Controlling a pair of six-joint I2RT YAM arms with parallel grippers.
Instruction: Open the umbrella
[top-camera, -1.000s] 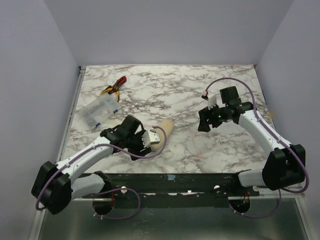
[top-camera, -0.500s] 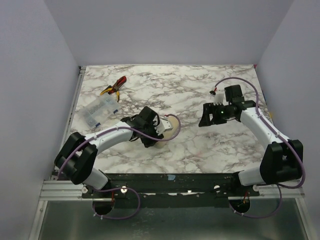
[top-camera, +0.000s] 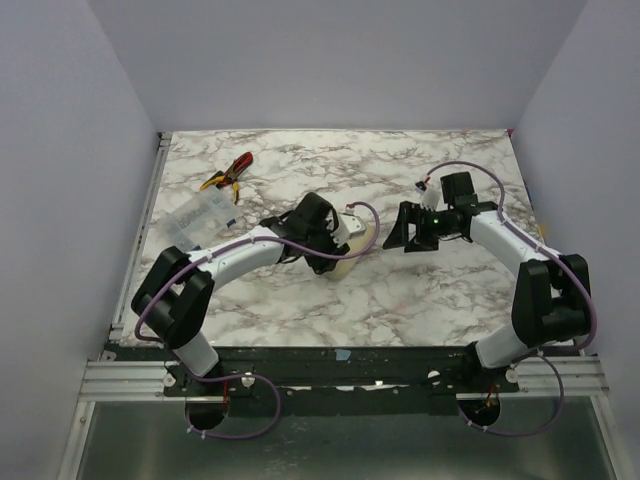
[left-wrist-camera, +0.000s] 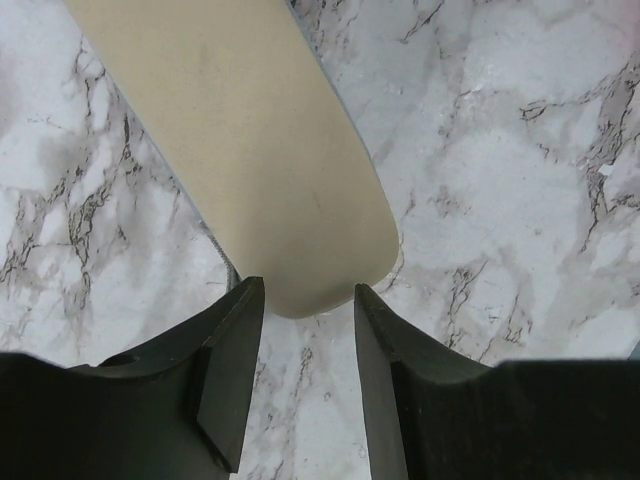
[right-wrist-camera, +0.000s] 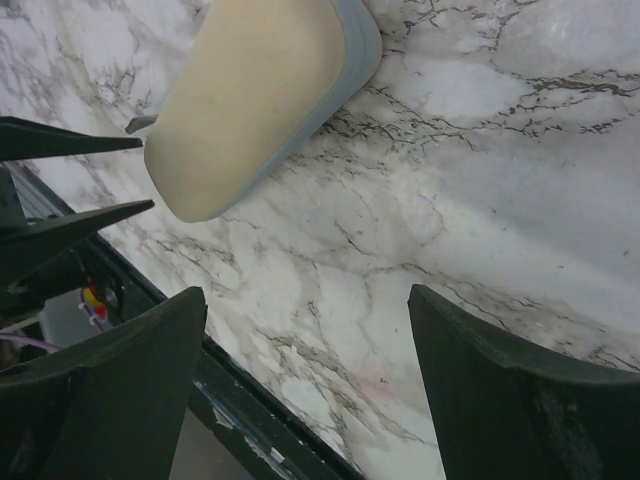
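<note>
My left pincer (left-wrist-camera: 305, 298) presses against the folded umbrella's (left-wrist-camera: 240, 130) end, presumably to anchor it; it is not clenched. The umbrella lies at the table's (left-wrist-camera: 520, 200) middle. My right pincer (right-wrist-camera: 308, 300) stands released at its 3 o'clock, likely placed to pull.

A: What sort of place are we in?
B: A robotics lab cell, we think. We see a left arm (top-camera: 235, 257) and a right arm (top-camera: 503, 238) bolted to a metal rail (top-camera: 350, 364) at the near edge of the marble-patterned worktop (top-camera: 420, 295), with plain walls (top-camera: 330, 60) around us.
A: Anything else?
B: Pliers (top-camera: 228, 172) and a clear parts box (top-camera: 200, 218).
</note>
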